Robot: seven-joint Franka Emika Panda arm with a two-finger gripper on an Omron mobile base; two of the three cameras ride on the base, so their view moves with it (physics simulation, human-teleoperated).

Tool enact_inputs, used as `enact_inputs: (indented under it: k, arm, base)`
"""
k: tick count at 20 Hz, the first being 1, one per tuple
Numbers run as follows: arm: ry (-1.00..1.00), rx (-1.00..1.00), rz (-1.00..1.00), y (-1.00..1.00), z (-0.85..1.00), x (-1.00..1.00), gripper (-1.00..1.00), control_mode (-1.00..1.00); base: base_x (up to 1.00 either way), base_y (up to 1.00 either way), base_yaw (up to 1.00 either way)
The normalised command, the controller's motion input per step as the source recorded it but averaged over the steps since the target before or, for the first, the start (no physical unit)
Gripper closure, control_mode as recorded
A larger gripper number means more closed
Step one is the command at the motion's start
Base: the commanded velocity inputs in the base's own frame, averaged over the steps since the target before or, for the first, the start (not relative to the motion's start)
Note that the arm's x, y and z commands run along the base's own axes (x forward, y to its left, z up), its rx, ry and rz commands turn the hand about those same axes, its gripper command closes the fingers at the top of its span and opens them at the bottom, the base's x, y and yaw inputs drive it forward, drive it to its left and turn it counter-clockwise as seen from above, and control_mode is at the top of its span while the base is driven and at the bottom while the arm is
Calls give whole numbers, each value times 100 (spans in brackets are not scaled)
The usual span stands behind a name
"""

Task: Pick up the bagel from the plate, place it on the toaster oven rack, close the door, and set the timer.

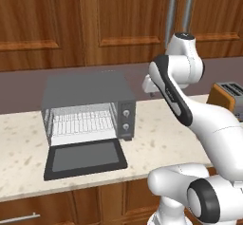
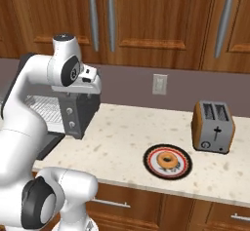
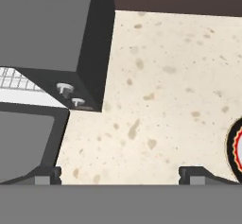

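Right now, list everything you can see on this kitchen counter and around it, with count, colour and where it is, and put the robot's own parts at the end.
toaster oven: one, dark grey, left part of the counter, against the wall
door: one, dark grey with dark glass, folded down flat in front of the oven
rack: one, silvery wire, inside the oven cavity
knobs: two, small and round, on the oven's side panel
plate: one, red rim with black band, near the counter's front edge, right of the oven
bagel: one, tan, on the plate
slot toaster: one, orange, right of the plate
wall outlet: one, white, on the backsplash
counter: one, speckled beige
cabinets: several, brown wood, above and below
gripper: one, dark tips, open, above the counter between oven and plate
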Motion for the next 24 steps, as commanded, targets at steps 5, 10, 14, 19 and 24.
enact_inputs:
  k: [5, 10, 14, 19, 24]
  arm:
    - [0, 0, 0, 0, 0, 0, -100, 100]
    - [-1, 0, 0, 4, 0, -11, -100, -100]
    - [-6, -7, 0, 63, 0, -47, -100, -100]
    - [-5, -15, 5, 91, -1, -54, -100, -100]
    - [-5, -20, 5, 96, -4, -43, -100, -100]
  base:
    - [13, -34, 0]
    - [0, 0, 0]
    - [0, 0, 0]
    - [0, 0, 0]
    - [0, 0, 0]
